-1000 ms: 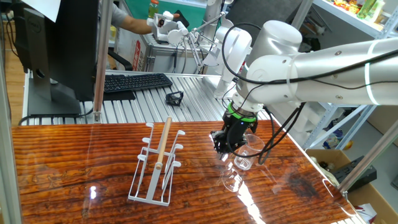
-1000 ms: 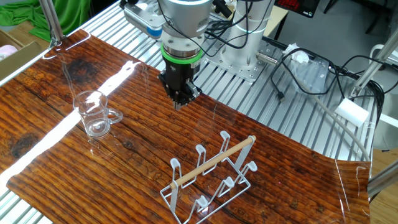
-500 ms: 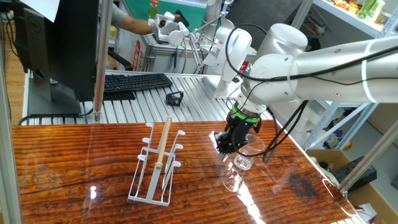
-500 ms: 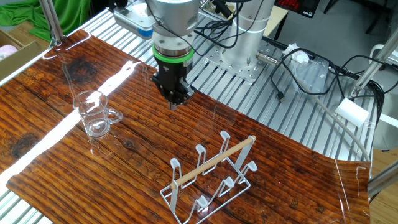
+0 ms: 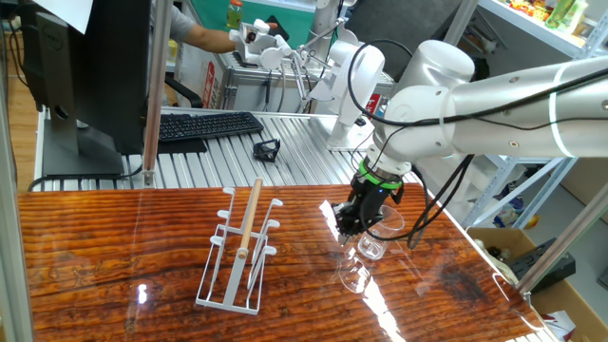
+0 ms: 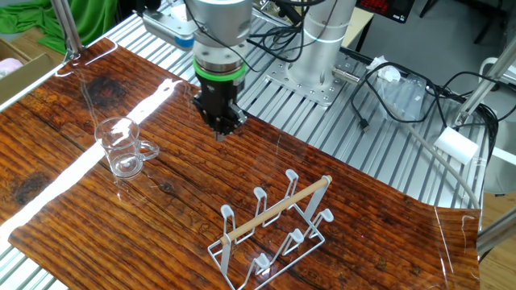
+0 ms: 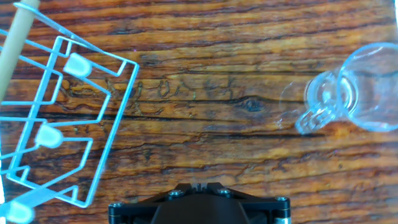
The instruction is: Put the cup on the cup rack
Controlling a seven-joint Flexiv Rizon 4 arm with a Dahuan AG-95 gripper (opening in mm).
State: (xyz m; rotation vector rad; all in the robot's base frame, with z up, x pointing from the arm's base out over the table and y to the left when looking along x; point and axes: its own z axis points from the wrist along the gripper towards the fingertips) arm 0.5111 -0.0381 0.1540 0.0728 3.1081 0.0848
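Since a second ago the hand, fingers pressed together and holding nothing, has drifted left over the worktop toward the cup, which stands upright well left of the cup rack, so the grasp is not yet begun.

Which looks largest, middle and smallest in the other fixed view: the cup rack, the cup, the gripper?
1. The cup rack, clearly the largest.
2 and 3. The gripper and the cup look about alike in size; the cup stands nearer the camera, so I would not rank these two.
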